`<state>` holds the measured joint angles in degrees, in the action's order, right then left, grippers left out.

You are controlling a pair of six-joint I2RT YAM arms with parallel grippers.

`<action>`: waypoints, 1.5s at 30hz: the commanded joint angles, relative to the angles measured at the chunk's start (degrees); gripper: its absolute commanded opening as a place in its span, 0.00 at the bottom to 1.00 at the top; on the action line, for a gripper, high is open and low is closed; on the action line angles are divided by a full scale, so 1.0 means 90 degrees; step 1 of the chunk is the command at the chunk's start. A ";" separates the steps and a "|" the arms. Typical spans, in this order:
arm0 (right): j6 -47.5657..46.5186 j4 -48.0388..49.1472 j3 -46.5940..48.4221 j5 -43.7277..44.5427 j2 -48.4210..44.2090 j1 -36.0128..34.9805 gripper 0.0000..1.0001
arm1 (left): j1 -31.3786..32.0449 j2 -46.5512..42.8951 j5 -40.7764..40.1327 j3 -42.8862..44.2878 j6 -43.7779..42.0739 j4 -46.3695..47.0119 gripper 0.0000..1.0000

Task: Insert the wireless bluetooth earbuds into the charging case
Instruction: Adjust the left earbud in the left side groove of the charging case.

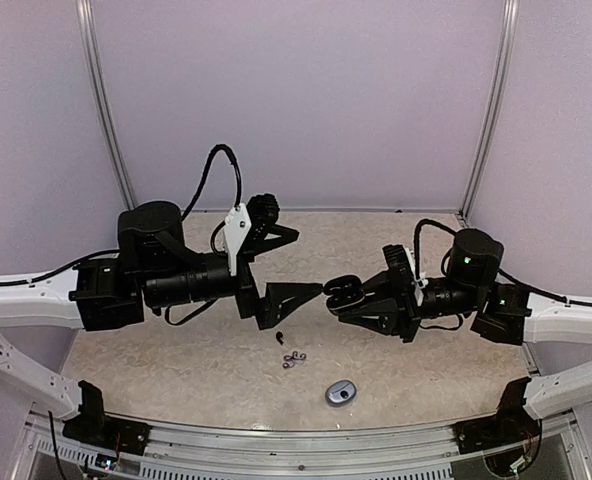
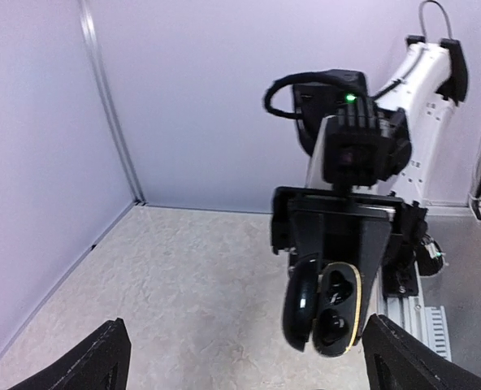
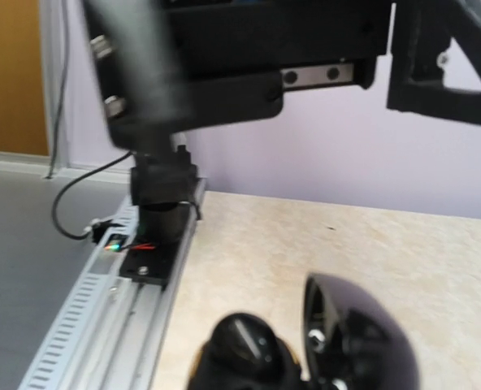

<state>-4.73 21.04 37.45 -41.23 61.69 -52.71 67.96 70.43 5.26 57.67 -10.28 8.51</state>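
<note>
Two arms, two claws. The left claw (image 1: 309,262) sits centre-left in the overhead view with its fingers (image 1: 294,296) spread wide apart and nothing between them. In the left wrist view the same fingers (image 2: 102,361) show only as black wedges in the bottom corners.

The right claw (image 1: 352,300), centre-right, is clamped on one charging case (image 1: 338,287). The case is black and glossy, held up off the tabletop (image 1: 176,370). From the left wrist camera the charging case (image 2: 326,313) hangs lid-open at lower centre. It has a yellowish rim and two dark wells, and I can't tell if anything sits in them. In the right wrist view the charging case (image 3: 358,333) fills the bottom centre, blurred.

On the tabletop just below the gap between the claws there is a small pale pinkish cluster of thin curly loops. One dark bud (image 1: 279,337) lies apart from it, up and to the left. I can't spot any more.

Other stuff: one grey-blue oval pod (image 1: 341,392) at lower centre, near the front rail (image 1: 296,445). One black cable (image 1: 216,170) loops over the left arm, and green lights glow on both arms. The left arm's blurred body blocks the top of the right wrist view.
</note>
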 commanded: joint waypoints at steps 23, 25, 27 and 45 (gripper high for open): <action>0.0808 0.0247 -0.0951 0.0923 -0.0830 0.0695 0.00 | -0.2059 0.2603 -0.0623 0.0259 0.3687 -0.2480 0.61; 0.0827 0.0232 -0.0958 0.0894 -0.0820 0.0700 0.00 | -0.2046 0.2828 -0.0486 0.0285 0.3754 -0.2463 0.58; 0.0796 0.0205 -0.0957 0.0899 -0.0820 0.0704 0.00 | -0.2001 0.3009 -0.0400 0.0342 0.3814 -0.2460 0.55; 0.0804 0.0163 -0.0922 0.0831 -0.0761 0.0699 0.00 | -0.1205 0.4574 -0.2298 0.1375 0.3866 -0.3670 0.64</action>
<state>1.69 22.35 29.21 -33.17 55.16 -46.85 56.90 109.56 -8.38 67.55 23.79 -20.08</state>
